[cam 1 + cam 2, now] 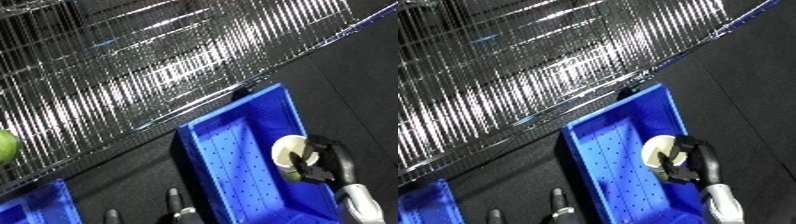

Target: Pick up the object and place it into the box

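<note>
A pale cream round object (288, 151) with a green patch on its lower side hangs inside the right half of the blue bin (226, 165). My right hand (327, 162) reaches in from the lower right, its black fingers and thumb curled round this object, above the bin's perforated floor. Only a few fingers of my left hand (174, 199) show at the bottom edge, straight and holding nothing, just left of the bin on the dark surface.
A large wire-mesh rack (151, 75) fills the upper left, its edge running close along the bin's far side. A green round thing (5, 146) sits at the left edge. Part of a second blue bin (35, 206) shows at the lower left. Dark floor (355, 75) lies to the right.
</note>
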Tool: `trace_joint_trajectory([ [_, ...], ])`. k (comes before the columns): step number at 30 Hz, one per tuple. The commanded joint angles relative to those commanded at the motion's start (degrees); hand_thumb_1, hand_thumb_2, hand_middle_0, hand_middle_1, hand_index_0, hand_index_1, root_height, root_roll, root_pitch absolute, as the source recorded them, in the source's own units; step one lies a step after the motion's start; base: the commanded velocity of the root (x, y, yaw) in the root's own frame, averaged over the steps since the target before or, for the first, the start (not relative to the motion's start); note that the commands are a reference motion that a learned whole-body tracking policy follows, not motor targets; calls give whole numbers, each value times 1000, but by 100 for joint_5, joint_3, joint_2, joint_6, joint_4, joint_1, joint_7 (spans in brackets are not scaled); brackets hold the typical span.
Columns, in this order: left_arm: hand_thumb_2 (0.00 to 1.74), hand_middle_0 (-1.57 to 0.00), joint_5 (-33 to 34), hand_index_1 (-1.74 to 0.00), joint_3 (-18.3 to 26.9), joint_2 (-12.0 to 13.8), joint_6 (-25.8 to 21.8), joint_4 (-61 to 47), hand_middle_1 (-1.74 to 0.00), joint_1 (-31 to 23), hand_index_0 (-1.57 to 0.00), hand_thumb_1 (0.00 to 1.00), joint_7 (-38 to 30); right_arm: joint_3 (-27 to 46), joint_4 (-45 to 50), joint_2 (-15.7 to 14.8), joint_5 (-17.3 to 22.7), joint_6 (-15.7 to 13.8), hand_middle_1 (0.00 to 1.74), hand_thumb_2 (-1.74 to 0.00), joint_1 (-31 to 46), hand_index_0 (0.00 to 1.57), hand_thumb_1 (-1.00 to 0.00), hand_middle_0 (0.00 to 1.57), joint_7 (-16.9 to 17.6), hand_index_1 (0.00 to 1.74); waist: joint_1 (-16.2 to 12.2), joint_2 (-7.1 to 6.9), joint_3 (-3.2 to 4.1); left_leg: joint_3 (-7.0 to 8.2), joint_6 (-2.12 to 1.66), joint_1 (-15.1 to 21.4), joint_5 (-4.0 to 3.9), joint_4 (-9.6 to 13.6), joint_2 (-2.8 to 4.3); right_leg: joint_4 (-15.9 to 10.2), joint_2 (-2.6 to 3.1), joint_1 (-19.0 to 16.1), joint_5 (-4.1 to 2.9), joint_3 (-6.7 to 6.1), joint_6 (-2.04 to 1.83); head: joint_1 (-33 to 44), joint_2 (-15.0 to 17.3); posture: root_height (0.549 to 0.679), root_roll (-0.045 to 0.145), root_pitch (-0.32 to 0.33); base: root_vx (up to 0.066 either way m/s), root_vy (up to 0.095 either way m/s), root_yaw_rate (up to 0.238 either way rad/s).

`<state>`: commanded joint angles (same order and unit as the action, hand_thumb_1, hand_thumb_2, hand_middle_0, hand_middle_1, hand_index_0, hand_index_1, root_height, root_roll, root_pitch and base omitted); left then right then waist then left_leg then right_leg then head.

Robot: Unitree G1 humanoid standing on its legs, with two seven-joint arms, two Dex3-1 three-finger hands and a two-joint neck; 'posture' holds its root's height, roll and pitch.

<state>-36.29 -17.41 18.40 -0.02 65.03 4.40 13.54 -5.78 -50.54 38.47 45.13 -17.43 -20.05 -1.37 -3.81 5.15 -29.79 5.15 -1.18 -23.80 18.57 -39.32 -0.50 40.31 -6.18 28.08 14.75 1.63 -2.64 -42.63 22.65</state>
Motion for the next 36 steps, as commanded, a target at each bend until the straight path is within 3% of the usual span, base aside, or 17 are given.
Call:
trace_joint_trajectory([
  [1, 0, 0, 49, 0, -55, -9, -12, 44, 0, 33, 0, 0, 31, -11, -497, -47, 32, 113, 957, -957, -139, 864, -550, 864, -149, 957, 53, 41, 0, -14, 2, 13, -9, 11, -33, 6, -7, -17, 4, 19, 3, -145, 15, 643, 83, 35, 11, -21, 86],
  [5, 0, 0, 111, 0, -135, -10, 3, 90, 0, 93, 0, 0, 79, -25, -1080, -82, -11, 253, 609, -609, -334, 549, -350, 549, -256, 609, 122, 99, 1, -36, 2, 23, -29, 26, -86, 22, -7, -30, 8, 47, 7, -304, 92, 643, 85, 30, 14, -19, 68],
  [7, 0, 0, 137, 0, -162, 0, 20, 105, 0, 113, 0, 0, 105, -41, -1296, -99, -50, 276, 435, -435, -419, 393, -250, 393, -317, 435, 144, 113, 7, -43, 0, 18, -36, 22, -103, 38, -3, -28, 10, 56, 8, -339, 125, 643, 85, 29, 22, -15, 49],
  [8, 0, 0, 137, 0, -162, 0, 20, 105, 0, 113, 0, 0, 105, -41, -1296, -99, -50, 276, 435, -435, -419, 393, -250, 393, -317, 435, 144, 113, 7, -43, 0, 18, -36, 22, -103, 38, -3, -28, 10, 56, 8, -339, 125, 643, 85, 29, 23, -14, 47],
  [9, 0, 0, 154, 0, -181, 16, 34, 114, 0, 125, 0, 0, 133, -79, -1501, -122, -92, 255, 261, -261, -515, 235, -150, 235, -392, 261, 159, 120, 15, -50, -3, 10, -41, 18, -116, 53, 2, -20, 12, 61, 7, -362, 134, 642, 86, 28, 23, -13, 39],
  [12, 0, 0, 165, 0, -200, 41, 50, 120, 0, 146, 0, 0, 156, -124, -1684, -151, -151, 223, 0, 0, -618, 0, 0, 0, -475, 0, 173, 113, 25, -65, -5, -1, -49, 25, -127, 63, 11, -13, 17, 70, 2, -339, 143, 642, 85, 29, 19, -17, 34],
  [20, 0, 0, 204, 0, -217, 92, 81, 140, 0, 173, 0, 0, 175, -182, -1654, -270, -217, 171, 0, 0, -599, 0, 0, 0, -534, 0, 197, 57, 39, -110, -3, -55, -64, 7, -142, 95, 53, 12, 23, 86, 3, -57, 123, 641, 83, 31, 19, -17, 16],
  [25, 0, 0, 230, 0, -169, 124, 76, 140, 0, 165, 0, 0, 199, -196, -1491, -368, -118, 177, 0, 0, -525, 0, 0, 0, -797, 0, 212, 25, 39, -126, -4, -73, -76, -4, -139, 124, 64, 10, 45, 91, 8, 351, 72, 641, 82, 31, 13, -8, 17],
  [36, 0, 0, 287, 0, 58, 308, 189, 192, 0, 232, 0, 0, 275, -461, -1163, -741, -398, 372, 0, 0, -286, 0, 0, 0, -1215, 0, 354, -157, 147, -190, -4, -120, -112, -14, -110, 174, 81, -42, 134, 164, 4, 2398, -135, 641, 75, 33, 7, -19, 86],
])
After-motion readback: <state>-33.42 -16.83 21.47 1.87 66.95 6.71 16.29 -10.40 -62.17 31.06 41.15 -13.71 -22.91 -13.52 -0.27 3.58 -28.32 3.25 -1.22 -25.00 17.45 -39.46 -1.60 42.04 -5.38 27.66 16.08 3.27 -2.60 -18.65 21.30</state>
